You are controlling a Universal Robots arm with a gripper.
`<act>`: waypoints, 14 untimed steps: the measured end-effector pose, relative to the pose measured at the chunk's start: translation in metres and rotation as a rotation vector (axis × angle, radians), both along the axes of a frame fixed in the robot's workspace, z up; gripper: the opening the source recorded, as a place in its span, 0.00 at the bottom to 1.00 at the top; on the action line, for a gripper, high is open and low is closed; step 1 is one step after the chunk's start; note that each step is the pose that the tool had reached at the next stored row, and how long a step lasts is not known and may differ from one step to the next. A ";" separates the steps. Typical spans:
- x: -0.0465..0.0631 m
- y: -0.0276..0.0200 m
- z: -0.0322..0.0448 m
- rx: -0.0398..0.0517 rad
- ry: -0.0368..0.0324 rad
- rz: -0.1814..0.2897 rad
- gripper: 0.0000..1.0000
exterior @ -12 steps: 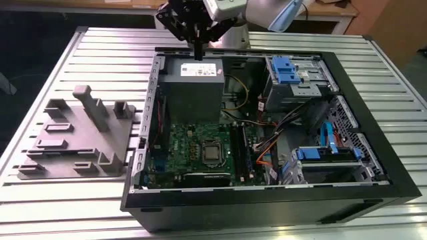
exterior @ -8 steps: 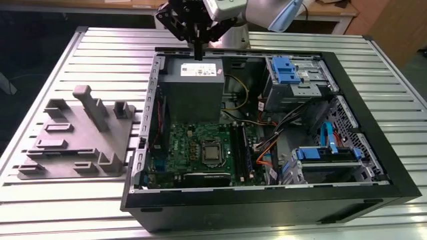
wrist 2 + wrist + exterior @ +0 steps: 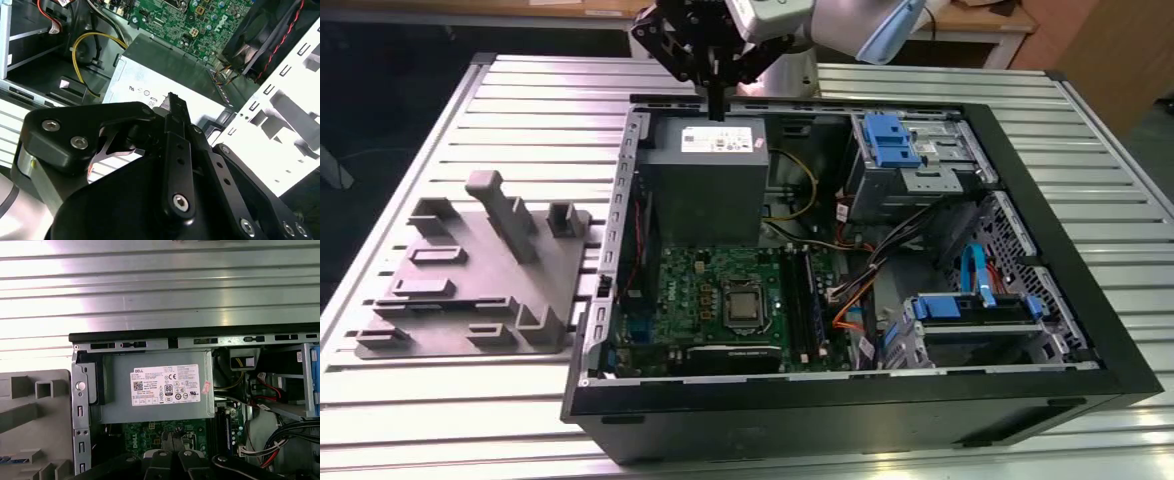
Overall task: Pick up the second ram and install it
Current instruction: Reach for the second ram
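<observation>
In the exterior view, the grey moulded plastic tray (image 3: 467,290) lies on the ribbed aluminium table (image 3: 1067,120), at nine o'clock from the open black computer case (image 3: 854,415). In the first wrist view a thin blue edge sits in one of the tray's slots. It is seemingly the second ram (image 3: 12,459), though too little shows to be sure. The black gripper (image 3: 716,112) hangs at the case's eleven o'clock, above the grey power supply box (image 3: 707,170) — its fingers (image 3: 176,107) are pressed together, gripping nothing. The green motherboard (image 3: 707,290) lies at six o'clock from that box.
</observation>
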State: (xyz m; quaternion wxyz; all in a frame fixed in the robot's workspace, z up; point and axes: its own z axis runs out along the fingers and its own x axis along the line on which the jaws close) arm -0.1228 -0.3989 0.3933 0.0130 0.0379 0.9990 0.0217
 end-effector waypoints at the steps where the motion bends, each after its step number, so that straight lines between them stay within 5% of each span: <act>1: -0.001 0.0000 0.0000 0.0000 0.0000 0.000 0.07; 14: -0.020 0.0000 -0.0002 0.0000 -0.0001 0.000 0.07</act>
